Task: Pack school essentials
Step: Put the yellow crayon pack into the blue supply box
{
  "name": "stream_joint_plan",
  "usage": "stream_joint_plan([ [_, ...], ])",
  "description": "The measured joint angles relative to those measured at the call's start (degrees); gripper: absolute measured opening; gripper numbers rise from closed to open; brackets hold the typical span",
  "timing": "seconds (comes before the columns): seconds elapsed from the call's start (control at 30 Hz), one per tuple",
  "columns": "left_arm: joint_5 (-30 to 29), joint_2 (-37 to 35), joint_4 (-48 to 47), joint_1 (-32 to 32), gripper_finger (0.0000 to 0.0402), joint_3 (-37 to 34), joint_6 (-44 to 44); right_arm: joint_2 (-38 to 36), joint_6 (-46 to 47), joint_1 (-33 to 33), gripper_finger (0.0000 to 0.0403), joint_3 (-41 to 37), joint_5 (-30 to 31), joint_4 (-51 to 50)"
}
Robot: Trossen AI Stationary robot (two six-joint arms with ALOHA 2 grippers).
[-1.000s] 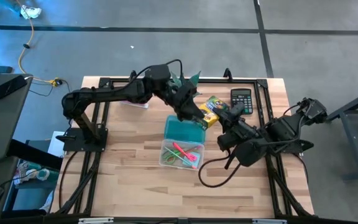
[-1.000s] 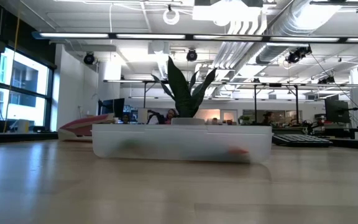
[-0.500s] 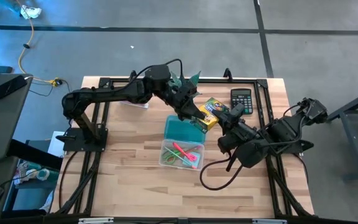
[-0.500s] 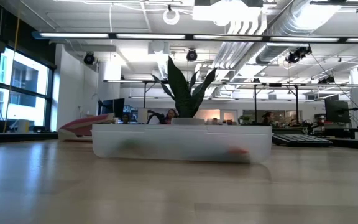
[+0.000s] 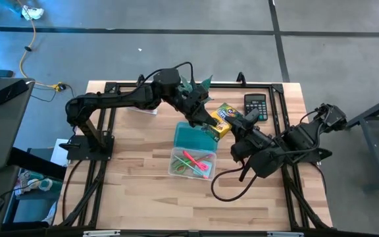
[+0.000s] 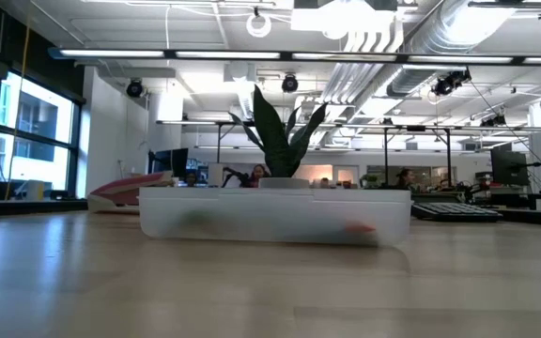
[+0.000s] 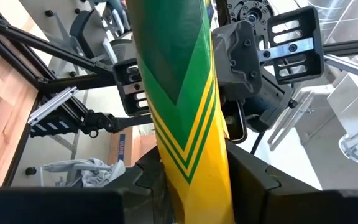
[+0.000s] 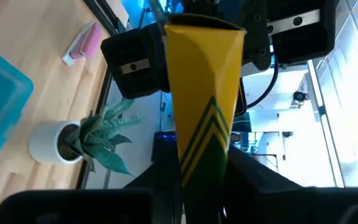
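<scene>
The yellow-green block (image 5: 222, 117), a yellow box with green chevrons, is held between both grippers by the far right corner of the clear container (image 5: 193, 155). My left gripper (image 5: 207, 122) is shut on its left end and my right gripper (image 5: 239, 124) on its right end. The container holds the light-blue note pad (image 5: 193, 137), a pink-red pen (image 5: 196, 160) and green items (image 5: 188, 168). The block and both grippers are out of the low view. My left gripper pinches the block's two broad faces near its left end (image 7: 185, 155) between its two fingers (image 7: 148, 177). It comes slanting from the table's left and far side. My right gripper pinches the block's other end (image 8: 201, 149) between its two fingers (image 8: 247, 174). It comes slanting from the table's right.
A black calculator (image 5: 256, 105) lies at the far right. A small potted plant (image 5: 193, 85) stands at the far edge behind the left arm. A pale-pink bar (image 8: 82, 43) lies at the far left. Bare wood lies near the front edge (image 5: 176, 204).
</scene>
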Motion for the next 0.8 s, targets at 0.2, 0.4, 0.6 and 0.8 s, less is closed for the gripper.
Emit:
stream_joint_plan([
  [0.2, -0.39, 0.0, 0.12, 0.14, 0.0112, 0.0, 0.54, 0.03, 4.58, -0.02, 0.0111, 0.0, -0.36, 0.31],
  [0.4, 0.21, 0.0, 0.11, 1.38, 0.0112, 0.0, 0.61, 0.07, 7.17, 0.14, 0.0167, 0.0, -0.1, 0.47],
  [0.6, 1.16, 0.0, 0.13, 3.21, 0.0112, 0.0, 0.56, 0.07, 7.06, 0.86, 0.0206, 0.0, 3.37, 1.33],
  [0.8, 1.51, 0.0, 0.04, 4.93, 0.0112, 0.0, 1.95, 0.07, 7.49, 1.57, 0.0213, 0.0, 3.63, 1.44],
])
